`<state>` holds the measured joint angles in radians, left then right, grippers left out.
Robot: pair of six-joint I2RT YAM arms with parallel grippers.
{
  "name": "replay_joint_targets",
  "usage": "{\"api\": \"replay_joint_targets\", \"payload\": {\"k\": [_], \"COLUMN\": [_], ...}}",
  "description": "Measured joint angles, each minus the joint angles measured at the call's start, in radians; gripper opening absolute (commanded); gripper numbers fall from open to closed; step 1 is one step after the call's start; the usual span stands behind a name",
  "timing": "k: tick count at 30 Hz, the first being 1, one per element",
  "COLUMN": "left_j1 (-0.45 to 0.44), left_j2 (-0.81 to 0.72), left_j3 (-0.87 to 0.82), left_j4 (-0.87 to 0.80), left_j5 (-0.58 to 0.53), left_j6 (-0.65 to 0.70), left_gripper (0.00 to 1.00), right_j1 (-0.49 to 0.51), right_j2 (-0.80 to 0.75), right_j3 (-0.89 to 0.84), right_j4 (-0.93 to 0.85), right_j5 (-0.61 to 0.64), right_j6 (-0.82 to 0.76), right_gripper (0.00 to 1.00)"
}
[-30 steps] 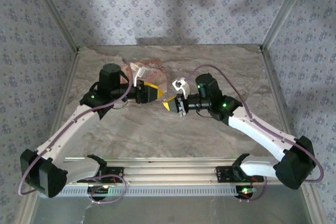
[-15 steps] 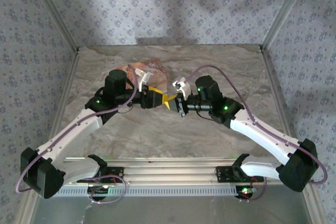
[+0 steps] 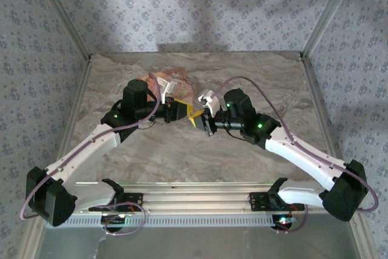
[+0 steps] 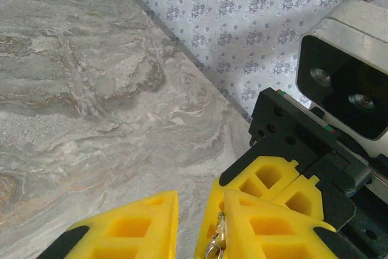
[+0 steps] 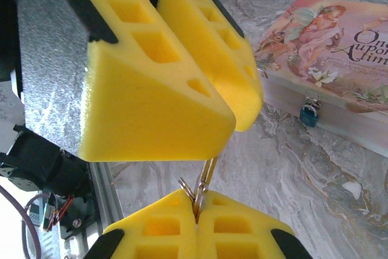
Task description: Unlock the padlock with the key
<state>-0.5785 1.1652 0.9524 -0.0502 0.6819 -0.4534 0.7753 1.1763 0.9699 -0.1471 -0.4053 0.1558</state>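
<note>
**Pale-gold key pinched between two sets of jaws; padlock off its axis**

The key is held clear of the worktop. It is pinched, together with its ring, at the seam of the right jaws' yellow pads, which are fully closed on it. Its long axis runs straight out from the right jaws toward the left jaws, whose pads meet it from the opposite side. The far end of the key passes behind the lower edge of the nearer left pad, so the tip is hidden. The left jaws stand narrow, and the left wrist view shows a slim gap between their pads. Whether they bear on the key cannot be told.

The padlock, blue-bodied, hangs at the hasp on the front face of the pink box, which rests on the worktop. In the right wrist view it lies well to one side of the key's axis, beyond the left pads. The key therefore does not point at the padlock. The keyhole is too small to make out.

In the top view both sets of jaws meet just in front of the box, and the left arm reaches closer to the box than the right arm.

Judgement: the step in hand looks like a re-grip or hand-over of the key. The next move needs the key's axis turned toward the padlock body. A thin key between soft pads may twist or slip.
</note>
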Motion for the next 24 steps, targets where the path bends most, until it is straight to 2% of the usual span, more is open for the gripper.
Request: {"api": "replay_joint_targets", "payload": {"k": [3, 7, 10, 19, 24], "left_j1": [0.0, 0.0, 0.002, 0.035, 0.04], "left_j2": [0.0, -0.001, -0.008, -0.016, -0.032], "left_j3": [0.0, 0.0, -0.01, -0.048, -0.083], "left_j4": [-0.002, -0.015, -0.022, -0.035, 0.026], "left_j5": [-0.014, -0.042, -0.056, -0.088, -0.034], "left_j6": [0.007, 0.018, 0.022, 0.018, -0.012], "left_gripper": [0.27, 0.41, 0.46, 0.48, 0.47], "right_j1": [0.002, 0.003, 0.003, 0.002, 0.002], "right_j2": [0.0, -0.004, -0.015, -0.045, -0.045], "right_j3": [-0.001, -0.009, -0.024, -0.055, -0.057], "right_j4": [0.001, 0.013, 0.029, 0.099, 0.106], "right_j5": [0.011, 0.029, 0.043, 0.055, 0.054], "right_j6": [0.0, 0.001, 0.002, 0.012, 0.013], "right_gripper": [0.0, 0.0, 0.0, 0.0, 0.0]}}
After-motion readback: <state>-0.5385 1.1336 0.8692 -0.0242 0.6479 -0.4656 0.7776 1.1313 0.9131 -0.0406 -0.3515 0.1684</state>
